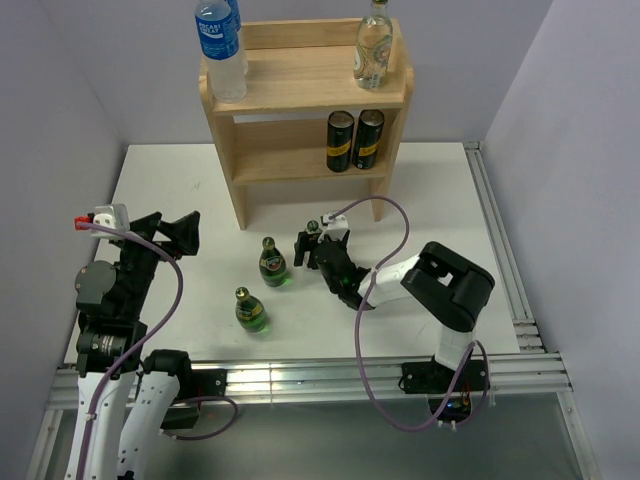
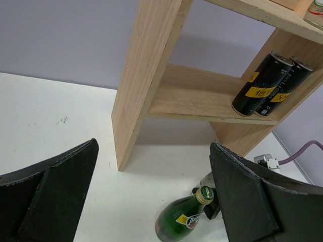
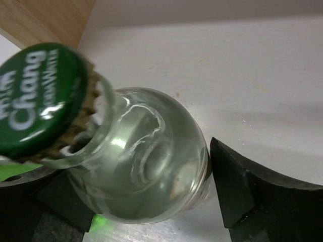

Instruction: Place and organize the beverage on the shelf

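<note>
My right fingers (image 3: 252,201) close around smooth round clear glass bottle (image 3: 146,166) (crimped green cap (image 3: 35,96)) upright on white table (image 1: 180,190) before pale wood shelf (image 1: 300,78); left fingers (image 2: 50,196), matte black wedges, spread wide, empty.

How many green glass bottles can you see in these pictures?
2. The far green bottle stands on the table before the shelf; the near green bottle stands left of it, closer to the arm bases. None appears hidden.
</note>
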Robot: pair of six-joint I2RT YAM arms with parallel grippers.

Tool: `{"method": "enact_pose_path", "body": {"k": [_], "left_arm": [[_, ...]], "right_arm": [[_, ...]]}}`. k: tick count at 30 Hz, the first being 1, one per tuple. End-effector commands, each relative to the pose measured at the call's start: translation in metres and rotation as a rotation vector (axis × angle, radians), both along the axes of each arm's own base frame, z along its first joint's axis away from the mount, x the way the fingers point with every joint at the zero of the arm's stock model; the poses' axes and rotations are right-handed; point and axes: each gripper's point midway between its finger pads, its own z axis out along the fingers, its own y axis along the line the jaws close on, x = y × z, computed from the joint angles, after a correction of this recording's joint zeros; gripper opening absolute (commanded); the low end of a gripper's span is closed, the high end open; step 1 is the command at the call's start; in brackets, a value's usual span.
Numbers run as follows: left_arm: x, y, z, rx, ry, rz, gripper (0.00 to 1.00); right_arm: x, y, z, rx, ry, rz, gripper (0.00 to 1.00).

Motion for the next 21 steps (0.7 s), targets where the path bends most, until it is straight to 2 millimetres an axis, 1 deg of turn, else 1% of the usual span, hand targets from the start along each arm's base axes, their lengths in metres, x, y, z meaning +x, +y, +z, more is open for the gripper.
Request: {"method": "enact_pose_path", "body": {"k": [1,3,4,5,6,8,9,11,12,13,15,16,18,19,20,21], "left_arm": [[0.001,-0.002,0.004,0.009,-0.015,-0.017,0.99],[0.001,-0.002,0.004,0.009,-0.015,-0.017,0.99],[0.001,-0.002,0.004,0.009,-0.015,-0.017,0.99],[0.001,-0.002,0.004,0.009,-0.015,-0.017,0.99],[0.002,-0.002,0.004,0.009,-0.015,-0.017,0.99],[0.002,-0.002,0.004,0.009,-0.015,-0.017,0.99],[0.002,-0.003,0.003,0.009,-0.014,-0.018,0.99],[0.001,-0.003,0.004,0.009,-0.017,-0.018,0.99],[0.002,-0.003,0.004,0.007,-0.015,-0.019,0.99],[0.002,-0.003,0.004,0.009,-0.015,-0.018,0.99],[0.001,-0.003,0.004,0.009,-0.017,-0.018,0.99],[0.001,-0.003,0.005,0.007,-0.018,-0.02,0.99],[0.001,-0.003,0.004,0.007,-0.017,-0.017,0.99],[0.001,-0.002,0.005,0.008,-0.02,-0.017,0.99],[0.001,-0.002,0.005,0.008,-0.02,-0.015,0.99],[0.001,-0.002,0.005,0.008,-0.02,-0.015,0.99]], "right_arm": [[0.017,0.003,0.015,0.04,-0.054,-0.032,0.84],[0.019,0.002,0.015,0.04,-0.057,-0.036,0.8],[0.019,0.003,0.014,0.039,-0.055,-0.033,0.71],[0.02,0.003,0.013,0.039,-0.055,-0.034,0.68],[0.02,0.004,0.014,0.042,-0.056,-0.03,0.59],[0.02,0.005,0.013,0.039,-0.057,-0.023,0.51],[0.02,0.006,0.012,0.032,-0.056,-0.017,0.43],[0.02,0.007,0.013,0.031,-0.055,-0.009,0.3],[0.021,0.008,0.015,0.035,-0.057,-0.007,0.15],[0.021,0.008,0.02,0.038,-0.062,-0.007,0.08],[0.021,0.009,0.024,0.034,-0.059,-0.007,0.0],[0.022,0.008,0.034,0.045,-0.068,-0.01,0.0],[0.021,0.006,0.042,0.036,-0.071,-0.016,0.0],[0.02,0.005,0.056,0.053,-0.089,-0.017,0.0],[0.02,0.002,0.06,0.041,-0.086,-0.025,0.0],[0.02,0.001,0.08,0.059,-0.112,-0.028,0.0]]}}
